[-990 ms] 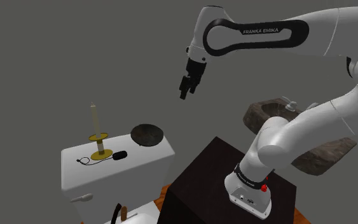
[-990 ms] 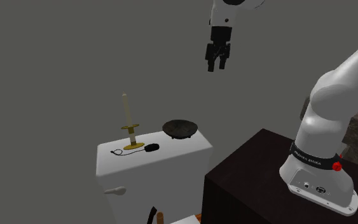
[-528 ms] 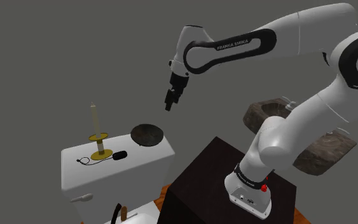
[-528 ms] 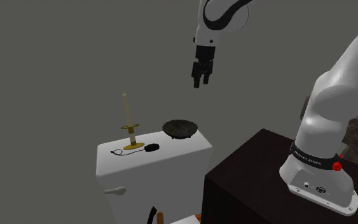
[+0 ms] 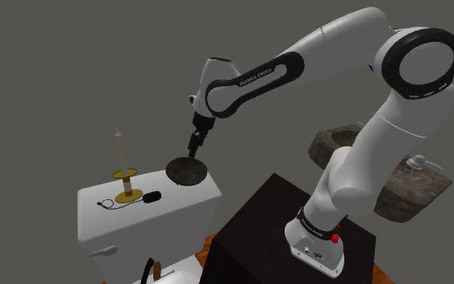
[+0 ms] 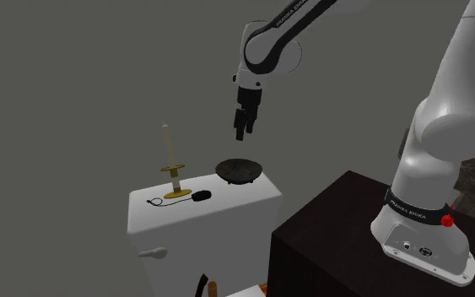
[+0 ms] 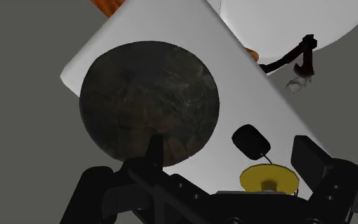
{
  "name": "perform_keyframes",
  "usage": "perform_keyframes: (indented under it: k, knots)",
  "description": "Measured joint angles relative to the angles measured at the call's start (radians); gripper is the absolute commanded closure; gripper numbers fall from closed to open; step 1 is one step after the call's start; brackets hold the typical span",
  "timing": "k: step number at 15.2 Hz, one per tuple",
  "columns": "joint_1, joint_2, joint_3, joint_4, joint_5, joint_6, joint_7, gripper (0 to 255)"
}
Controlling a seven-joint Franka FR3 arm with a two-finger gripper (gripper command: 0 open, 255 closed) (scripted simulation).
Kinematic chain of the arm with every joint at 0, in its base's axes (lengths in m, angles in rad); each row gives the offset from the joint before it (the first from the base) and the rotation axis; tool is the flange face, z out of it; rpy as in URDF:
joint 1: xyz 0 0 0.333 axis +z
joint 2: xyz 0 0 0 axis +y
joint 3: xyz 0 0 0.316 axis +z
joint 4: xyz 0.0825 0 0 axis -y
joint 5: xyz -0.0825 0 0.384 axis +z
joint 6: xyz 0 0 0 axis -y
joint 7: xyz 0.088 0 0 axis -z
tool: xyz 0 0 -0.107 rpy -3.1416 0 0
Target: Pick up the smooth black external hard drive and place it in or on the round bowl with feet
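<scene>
**Over the bowl, drive not yet in hand**

The drive (image 5: 152, 196) lies flat on top of the white tank (image 5: 156, 226), near its front edge. It is a small black lozenge with a thin cable (image 5: 112, 203) trailing off toward the shoulder view's left. Just behind it stands a brass candlestick (image 5: 125, 176); its base is close beside the drive, and I cannot tell whether the two touch. The bowl (image 5: 187, 170) sits at the tank's far right corner in the shoulder view, near the drive but apart from it, and it is dark and empty.

My gripper (image 5: 193, 148) hangs above the bowl, not above the drive. In the wrist view my fingers (image 7: 153, 149) stand wide apart with nothing between them. Below them I see the bowl on one side and the drive and the candlestick's base on the other.

I judge this to be the approach, with the grasp not yet begun. Next I need to shift toward the shoulder view's left and the tank's near edge until the drive is centred under me. Then I should turn so my fingers straddle its narrow width, and come straight down. The candlestick is the hazard, since a finger descending on that side could tip it. The cable may also drag when I lift.
</scene>
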Motion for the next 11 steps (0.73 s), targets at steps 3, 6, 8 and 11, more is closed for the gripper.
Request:
perform_keyframes:
  k: [3, 6, 8, 11]
  knots:
    - [0.016, 0.108, 0.012, 0.049, 0.025, 0.066, -0.061, 0]
    - [0.032, 0.21, 0.034, 0.094, 0.049, 0.131, -0.111, 0]
    - [0.042, 0.274, 0.05, 0.121, 0.062, 0.175, -0.143, 0]
    - [0.056, 0.38, 0.075, 0.188, 0.072, 0.224, -0.184, 0]
